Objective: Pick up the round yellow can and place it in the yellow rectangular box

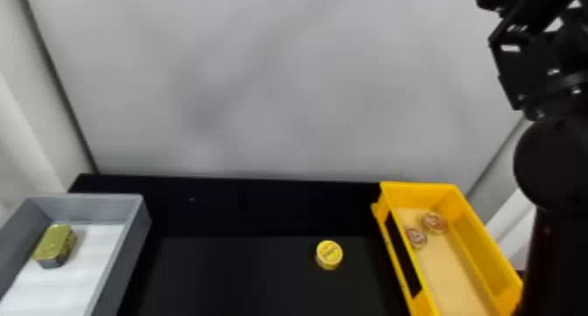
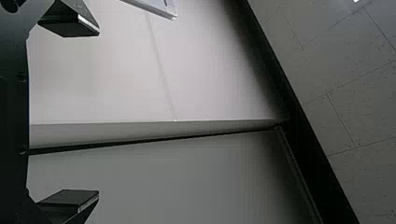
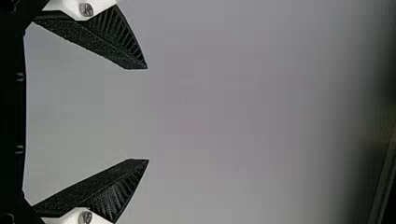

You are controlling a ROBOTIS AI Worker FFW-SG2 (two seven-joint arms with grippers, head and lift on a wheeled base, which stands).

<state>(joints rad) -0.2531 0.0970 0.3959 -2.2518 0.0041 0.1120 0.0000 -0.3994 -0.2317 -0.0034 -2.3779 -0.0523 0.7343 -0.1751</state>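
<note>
overhead, from the head view, the round yellow can (image 1: 329, 254) sits on the black table (image 1: 236, 275), apart from both boxes and nearer the yellow rectangular box (image 1: 485, 249) on the right. two small round tins (image 1: 434, 222) lie near each other inside that box, toward its far end. to the left, a grey box (image 1: 127, 254) with a white floor holds a gold-topped tin (image 1: 53, 245). a pale grey wall (image 1: 271, 74) rises behind the table.

the left wrist view gives the left gripper (image 2: 99, 113) with its fingers spread wide and nothing between them, before pale panels (image 2: 107, 79), a dark band (image 2: 303, 126) and a speckled surface (image 2: 359, 88) crossed by thin lines.

along the head view's right edge, the right arm (image 1: 551, 162) stands raised, its round black joint beside the far wall and the right gripper (image 1: 523, 65) above it, well up from the can. in the right wrist view, that right gripper (image 3: 148, 114) is wide apart too, its ribbed fingers (image 3: 95, 186) angled toward each other, with bare grey between the tips.
</note>
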